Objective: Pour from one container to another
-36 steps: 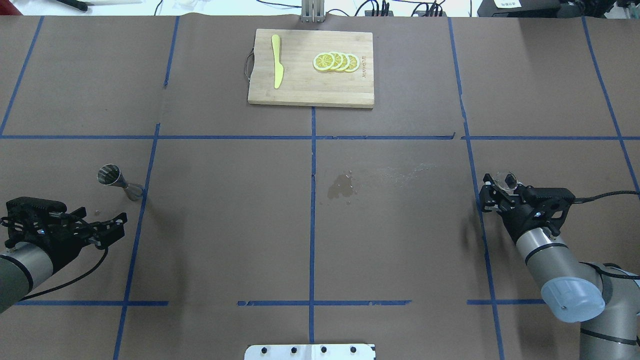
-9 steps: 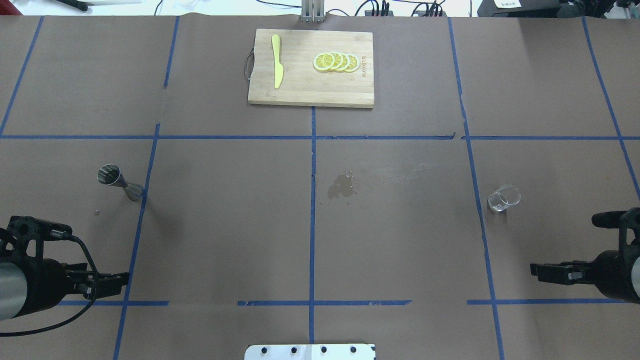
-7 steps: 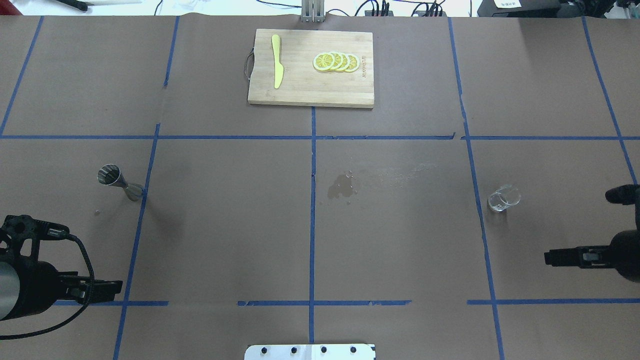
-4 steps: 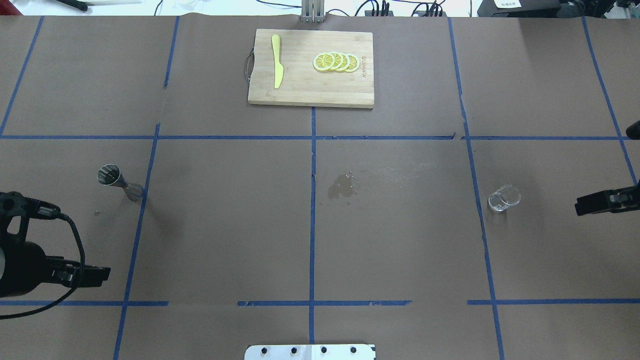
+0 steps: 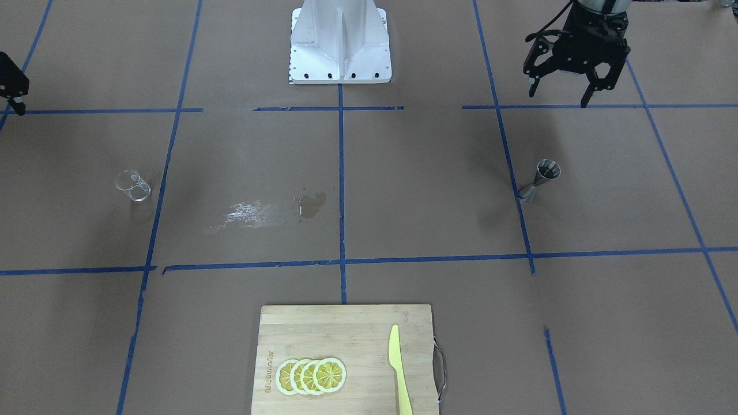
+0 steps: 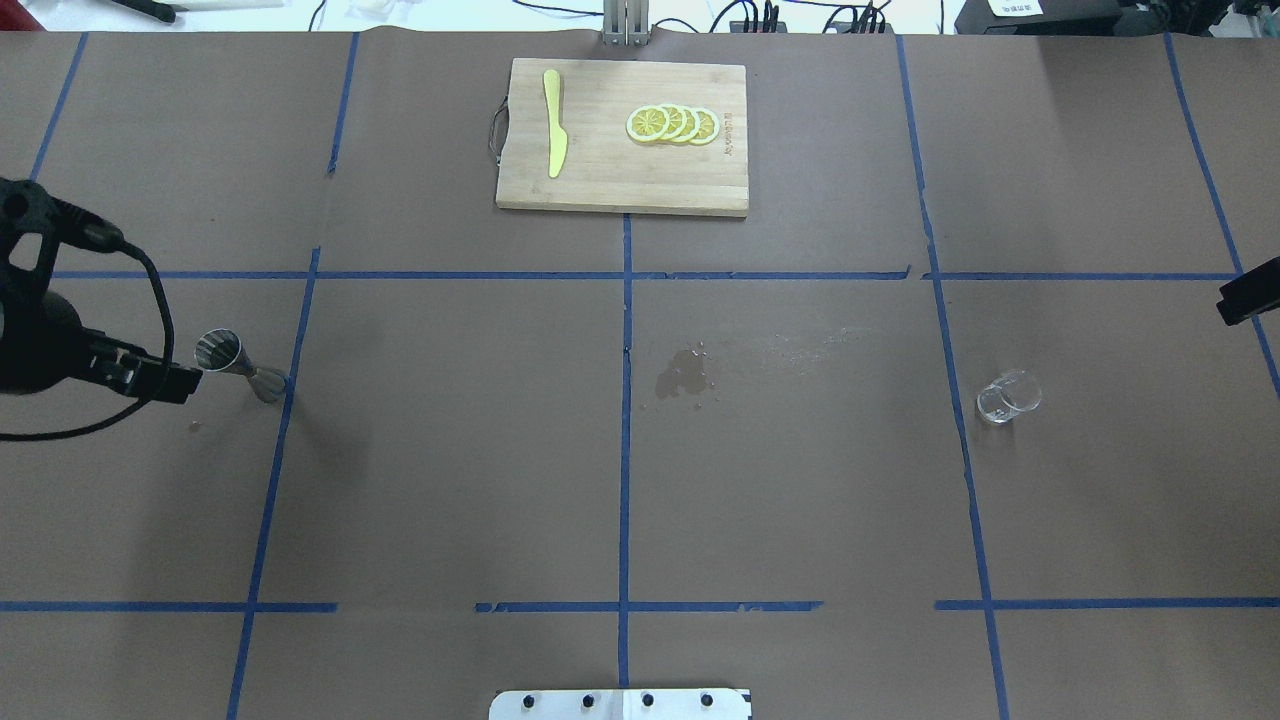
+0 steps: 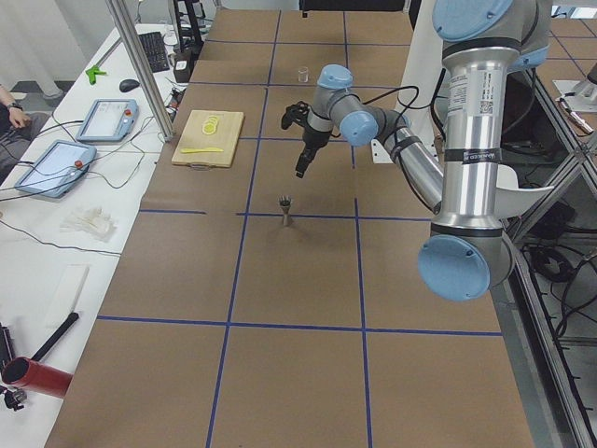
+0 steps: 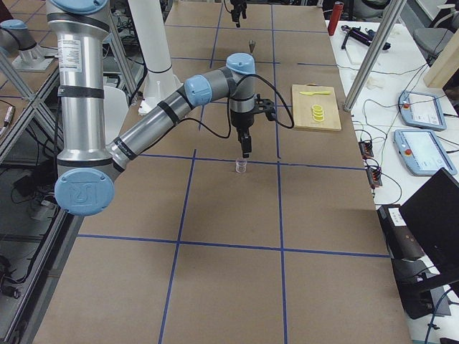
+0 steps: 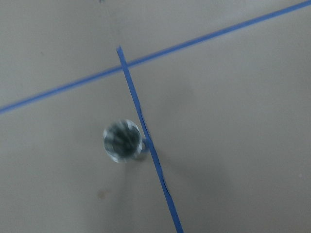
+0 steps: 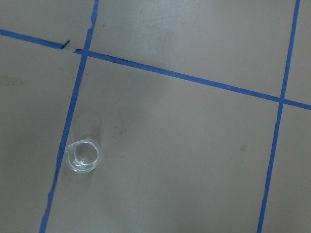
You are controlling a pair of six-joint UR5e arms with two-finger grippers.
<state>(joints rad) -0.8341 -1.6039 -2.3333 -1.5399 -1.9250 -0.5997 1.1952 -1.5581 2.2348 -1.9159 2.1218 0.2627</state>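
The clear glass measuring cup (image 6: 1007, 397) stands alone on the brown paper at the right, also in the right wrist view (image 10: 83, 156) and front view (image 5: 132, 185). The steel jigger (image 6: 235, 365) stands upright at the left by a blue tape line; the left wrist view looks straight down into it (image 9: 123, 141). My left gripper (image 5: 558, 98) hangs open and empty, raised above and behind the jigger (image 5: 539, 180). My right gripper (image 6: 1248, 297) is cut off at the frame edge; its one visible finger (image 5: 17, 86) is splayed outward, with nothing in it, well off the cup.
A wet spill patch (image 6: 685, 372) marks the paper near the middle. A bamboo cutting board (image 6: 600, 180) at the far edge carries a yellow knife (image 6: 553, 122) and lemon slices (image 6: 671, 123). The robot's white base (image 5: 340, 40) sits at the near edge.
The right gripper let go of the cup, which now stands on the table, then rose and swung off to the right edge. The left gripper lifted and came over beside the jigger.
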